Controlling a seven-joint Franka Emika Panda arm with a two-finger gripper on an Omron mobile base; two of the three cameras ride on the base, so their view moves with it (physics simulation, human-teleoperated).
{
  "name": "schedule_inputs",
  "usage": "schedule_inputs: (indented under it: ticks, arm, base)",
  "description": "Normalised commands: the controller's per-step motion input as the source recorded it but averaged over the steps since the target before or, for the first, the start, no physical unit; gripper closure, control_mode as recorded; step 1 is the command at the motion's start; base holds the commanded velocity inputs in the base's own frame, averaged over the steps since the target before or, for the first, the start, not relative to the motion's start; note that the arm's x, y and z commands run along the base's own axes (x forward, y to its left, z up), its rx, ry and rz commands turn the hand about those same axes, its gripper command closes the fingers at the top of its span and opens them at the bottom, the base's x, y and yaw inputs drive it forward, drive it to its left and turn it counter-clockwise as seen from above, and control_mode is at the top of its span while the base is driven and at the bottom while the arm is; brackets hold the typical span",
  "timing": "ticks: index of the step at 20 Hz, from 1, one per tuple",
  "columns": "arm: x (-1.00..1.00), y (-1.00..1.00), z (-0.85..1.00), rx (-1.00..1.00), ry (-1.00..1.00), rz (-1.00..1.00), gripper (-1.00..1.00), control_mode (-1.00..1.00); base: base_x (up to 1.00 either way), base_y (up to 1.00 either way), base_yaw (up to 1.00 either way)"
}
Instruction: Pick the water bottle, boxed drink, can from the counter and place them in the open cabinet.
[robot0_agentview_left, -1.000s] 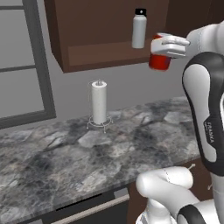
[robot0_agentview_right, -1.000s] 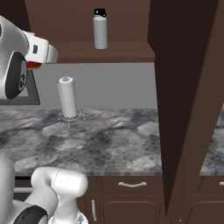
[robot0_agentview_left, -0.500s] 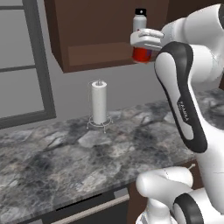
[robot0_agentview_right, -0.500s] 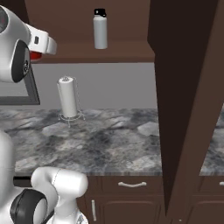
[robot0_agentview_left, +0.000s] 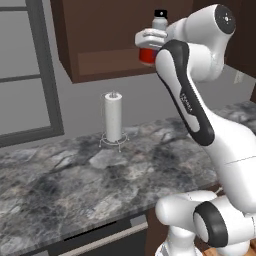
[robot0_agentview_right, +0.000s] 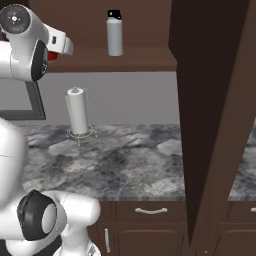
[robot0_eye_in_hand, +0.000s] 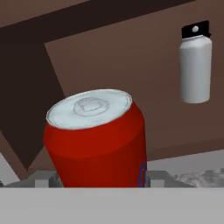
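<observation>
One item, the water bottle (robot0_agentview_right: 114, 34), already stands on the cabinet (robot0_agentview_right: 112, 59) shelf. The gripper (robot0_eye_in_hand: 101, 178) grips the red can (robot0_eye_in_hand: 97, 138), raised at the bottle's eight o'clock, not yet shelved.

Glossy red can (robot0_eye_in_hand: 98, 140) with silvery metal top, matt dark wood cabinet (robot0_eye_in_hand: 109, 57), polished marbled stone counter (robot0_agentview_left: 75, 185).
</observation>
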Motion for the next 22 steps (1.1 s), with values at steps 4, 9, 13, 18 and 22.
schedule_inputs:
  ticks: [4, 9, 13, 18, 22]
  arm:
    - [0.44, 0.31, 0.00, 0.00, 0.00, 0.00, 1.00, -1.00]
    - [0.54, 0.23, -0.03, 0.00, 0.00, 0.00, 1.00, -1.00]
    - [0.54, 0.12, -0.14, 0.00, 0.00, 0.00, 1.00, -1.00]
    - [0.28, 0.17, -0.12, 0.00, 0.00, 0.00, 1.00, -1.00]
    - [0.24, 0.24, -0.06, -0.01, 0.00, 0.00, 1.00, -1.00]
  base:
    - [0.00, 0.00, 0.00]
    - [0.00, 0.00, 0.00]
    - [0.00, 0.00, 0.00]
    - [0.00, 0.00, 0.00]
    - [0.00, 0.00, 0.00]
